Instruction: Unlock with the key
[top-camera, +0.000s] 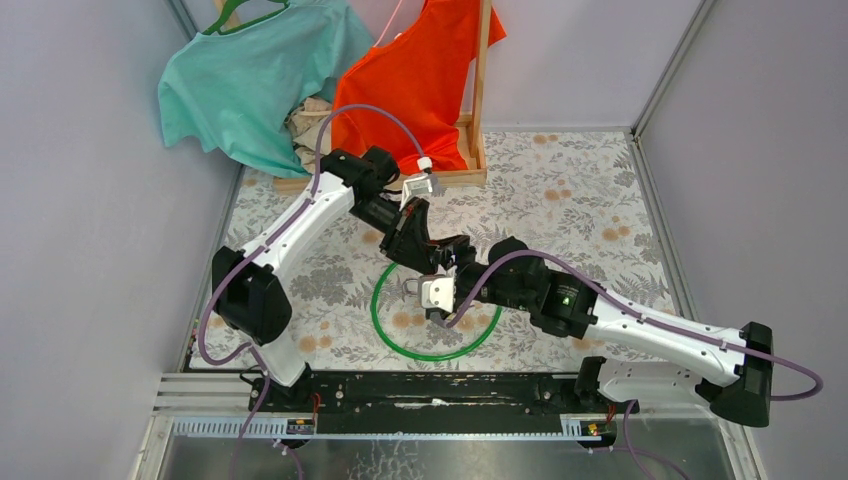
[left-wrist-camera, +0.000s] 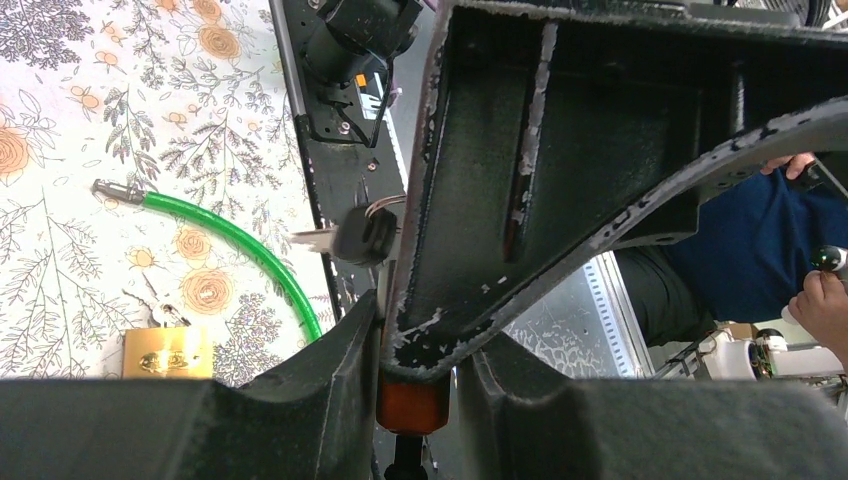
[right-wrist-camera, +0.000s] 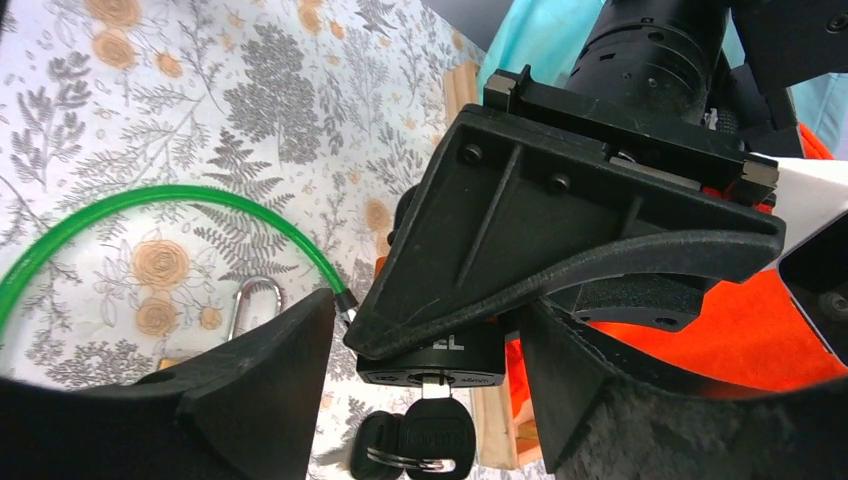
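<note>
Brass padlock (left-wrist-camera: 165, 350) lies on the floral counter (top-camera: 590, 200), inside the green cable (left-wrist-camera: 240, 245) loop. I read the left gripper (left-wrist-camera: 415, 385) jaws as clamped on the cable lock head (right-wrist-camera: 430, 360). The key (right-wrist-camera: 432, 420) sits in its cylinder. The right gripper (right-wrist-camera: 428, 320) jaws stand wide apart around it.

Green cable (left-wrist-camera: 232, 236), brass padlock (left-wrist-camera: 168, 352), black-headed key (left-wrist-camera: 362, 235), white tablecloth (top-camera: 580, 200) with grey-orange flowers.

We found the cable loop (right-wrist-camera: 150, 192) on the table's (top-camera: 600, 200) near middle, the padlock (left-wrist-camera: 168, 350) inside it, the key (right-wrist-camera: 437, 430) in the lock head (right-wrist-camera: 430, 358) above; the clothes rack (top-camera: 480, 100) stood at the far edge, a little left of centre.
</note>
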